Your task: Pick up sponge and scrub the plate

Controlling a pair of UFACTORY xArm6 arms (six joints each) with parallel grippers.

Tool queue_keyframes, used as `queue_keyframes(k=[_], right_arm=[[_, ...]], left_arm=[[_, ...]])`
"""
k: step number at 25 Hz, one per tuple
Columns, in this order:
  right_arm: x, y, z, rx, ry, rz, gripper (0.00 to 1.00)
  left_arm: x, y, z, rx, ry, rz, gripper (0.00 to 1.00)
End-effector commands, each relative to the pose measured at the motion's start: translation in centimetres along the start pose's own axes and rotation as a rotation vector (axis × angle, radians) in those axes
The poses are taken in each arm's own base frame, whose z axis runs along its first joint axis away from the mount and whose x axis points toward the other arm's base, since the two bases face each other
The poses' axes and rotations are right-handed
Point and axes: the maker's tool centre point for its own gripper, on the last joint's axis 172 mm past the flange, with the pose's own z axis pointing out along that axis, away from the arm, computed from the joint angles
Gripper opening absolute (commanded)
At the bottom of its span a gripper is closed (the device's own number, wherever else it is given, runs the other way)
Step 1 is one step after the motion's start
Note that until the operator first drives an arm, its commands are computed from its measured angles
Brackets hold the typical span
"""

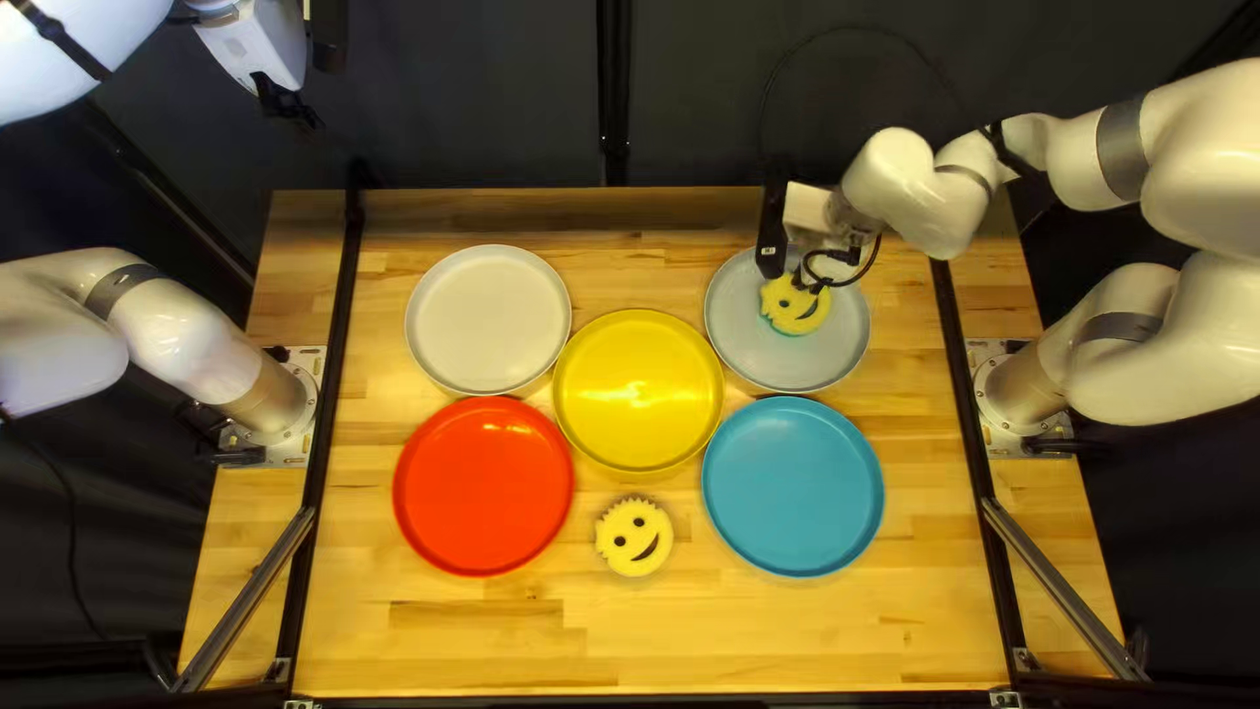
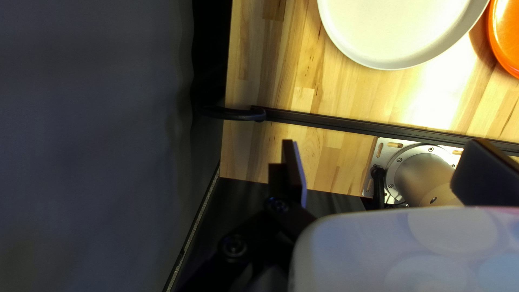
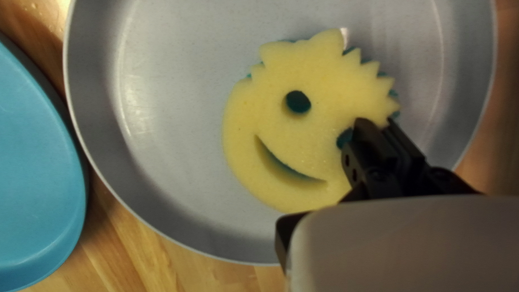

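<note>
Smiling sponge [image 1: 796, 305]: over the gray plate [image 1: 739, 347], inside its rim, yellow face up with teal below.
Our right gripper [image 1: 806, 273]: closed on that sponge; the wrist view shows us the fingers [image 3: 368, 138] pinching it between one eye and the toothed edge.
Gray plate's rim: the wrist view shows us bare floor all round the sponge, with more room on the side toward the blue plate [image 1: 793, 486] than past our fingers.
Blue plate: just beside the gray one, on the table's near side, so we see little wood between the rims.
Yellow plate [image 1: 638, 394]: in the middle, its edge close to all four others.
White plate [image 1: 488, 319]: far left, well apart from the gray one; we see wood between them toward the far edge.
Red plate [image 1: 483, 486]: just nearer than the white one, with wood between it and the left rail [image 1: 331, 394].
Second sponge [image 1: 634, 537]: on the wood between red and blue, near the yellow rim.
Our left gripper [image 1: 282, 103]: raised beyond the table's far left corner, spread wide, nothing between its fingers.
</note>
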Motion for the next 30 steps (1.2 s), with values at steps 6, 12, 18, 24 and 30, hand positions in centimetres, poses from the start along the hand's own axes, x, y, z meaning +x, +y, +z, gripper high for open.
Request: queue_keyframes(k=[6,12,18,24,30], right_arm=[[-1.0,-0.3,-0.4,0.017,0.022,-0.09,0.0],[-1.9,-2.5,0.0,0.034,0.019,-0.164,0.0],[-3.1,-4.6,0.2,0.045,0.013,-0.193,0.0],[-4.2,-7.4,0.5,0.049,0.012,-0.208,0.0],[-4.0,-6.9,0.7,0.051,0.009,-0.213,0.0]], left_arm=[[0.0,0.0,0.0,0.0,0.0,0.0,1.0],[0.0,0.0,0.0,0.0,0.0,0.0,1.0],[0.0,0.0,0.0,0.0,0.0,0.0,1.0],[0.0,0.0,0.0,0.0,0.0,0.0,1.0],[0.0,0.0,0.0,0.0,0.0,0.0,1.0]])
